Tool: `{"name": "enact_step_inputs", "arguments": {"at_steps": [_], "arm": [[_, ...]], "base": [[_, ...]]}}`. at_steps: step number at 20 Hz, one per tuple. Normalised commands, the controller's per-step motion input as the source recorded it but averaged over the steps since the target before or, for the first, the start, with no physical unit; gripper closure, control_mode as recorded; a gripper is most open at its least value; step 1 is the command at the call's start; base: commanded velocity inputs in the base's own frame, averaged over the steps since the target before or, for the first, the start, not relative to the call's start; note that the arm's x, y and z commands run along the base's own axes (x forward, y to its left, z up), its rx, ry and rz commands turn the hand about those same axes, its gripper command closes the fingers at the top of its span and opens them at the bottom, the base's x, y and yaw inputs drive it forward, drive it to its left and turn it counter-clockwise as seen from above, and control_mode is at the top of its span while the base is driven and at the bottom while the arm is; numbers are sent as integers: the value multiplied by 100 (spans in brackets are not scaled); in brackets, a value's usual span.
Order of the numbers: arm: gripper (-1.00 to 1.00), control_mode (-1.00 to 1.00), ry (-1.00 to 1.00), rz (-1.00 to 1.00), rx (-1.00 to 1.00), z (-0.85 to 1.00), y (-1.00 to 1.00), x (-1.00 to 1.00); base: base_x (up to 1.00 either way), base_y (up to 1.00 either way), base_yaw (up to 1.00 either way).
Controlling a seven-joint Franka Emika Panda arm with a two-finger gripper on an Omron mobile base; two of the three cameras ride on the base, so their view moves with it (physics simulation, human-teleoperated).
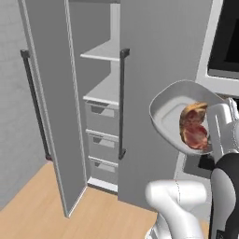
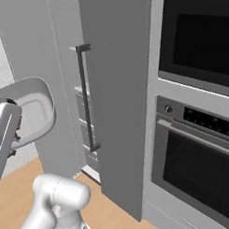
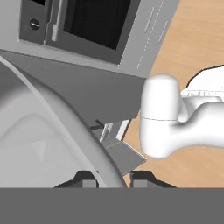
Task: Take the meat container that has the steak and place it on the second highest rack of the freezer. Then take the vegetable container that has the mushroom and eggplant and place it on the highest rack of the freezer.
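Gripper (image 3: 113, 178) clamped on the rim of the meat container (image 1: 170, 105), dish held about level at right of the left base view, steak (image 1: 194, 127) lying in it, freezer (image 1: 140, 74) door open at upper left, highest rack (image 1: 103, 50) bare, black-fronted oven (image 2: 201, 146) at right, no readable writing.

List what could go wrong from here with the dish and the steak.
1. The meat container is about level in the gripper, held by its rim; the steak may slide out if it tips.
2. It hangs beside the closed freezer door, away from the open shelves; swinging it in could knock that door or its handle.
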Motion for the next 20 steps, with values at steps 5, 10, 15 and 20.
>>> {"name": "enact_step_inputs", "arguments": {"at_steps": [5,10,15,20], "arm": [[100,100,0,0,0,0,0,0],[100,100,0,0,0,0,0,0],[100,100,0,0,0,0,0,0],[100,100,0,0,0,0,0,0]], "base": [[91,90,0],[100,26,-15],[83,46,-19],[43,19,-24]]}}
